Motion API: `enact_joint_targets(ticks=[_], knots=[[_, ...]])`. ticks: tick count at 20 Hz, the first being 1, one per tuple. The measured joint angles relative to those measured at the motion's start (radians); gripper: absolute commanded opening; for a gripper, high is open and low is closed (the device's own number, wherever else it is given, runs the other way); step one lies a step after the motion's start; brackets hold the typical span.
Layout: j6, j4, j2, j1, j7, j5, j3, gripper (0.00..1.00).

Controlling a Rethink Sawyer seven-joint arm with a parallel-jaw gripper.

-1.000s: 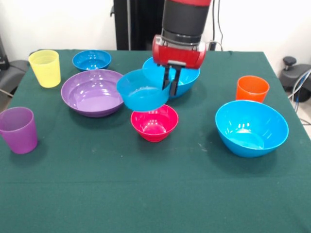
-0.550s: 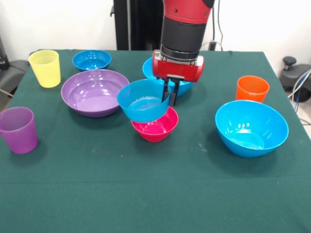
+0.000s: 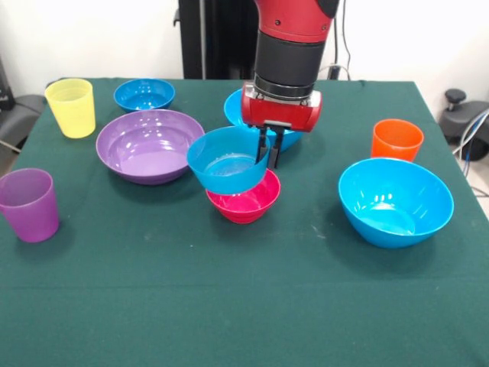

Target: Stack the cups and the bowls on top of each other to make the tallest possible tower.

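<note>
Near the middle of the frame the gripper [image 3: 268,149] comes down from the top on the red and black arm [image 3: 290,46]. Its dark fingers [image 3: 262,147] pinch the right-hand rim of a medium blue bowl [image 3: 225,160], one finger inside the rim and one outside. The held bowl is tilted, its open side turned toward the lower left, and its underside sits in or just over the mouth of the small magenta bowl [image 3: 248,205], which stands on the green worktop [image 3: 244,306] right below it. Whether the two bowls touch cannot be told.

Behind the gripper, partly hidden by it, another blue bowl [image 3: 237,108] stands on the worktop. To the left of the held bowl lies the wide purple bowl [image 3: 145,145], upright and just beside it. Further toward the upper left is a small blue bowl [image 3: 144,94], and left of that the yellow cup [image 3: 71,107], upright near the worktop's far left corner. The purple cup [image 3: 29,204] stands upright at the left edge of the frame, well apart from the bowls.

On the right side a large blue bowl [image 3: 395,201] stands upright, with its opening facing up. Above it, near the right edge of the worktop, the orange cup [image 3: 396,140] stands upright, apart from the large blue bowl.
</note>
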Motion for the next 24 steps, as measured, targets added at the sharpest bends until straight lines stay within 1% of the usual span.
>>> enact_joint_targets(ticks=[10,16,24], knots=[[0.000,0.000,0.001,0.017,0.000,0.000,-0.001,0.00],[0.000,-0.005,0.008,0.038,0.000,0.000,-0.006,0.00],[0.000,-0.007,0.025,0.040,0.000,0.000,-0.010,0.00]])
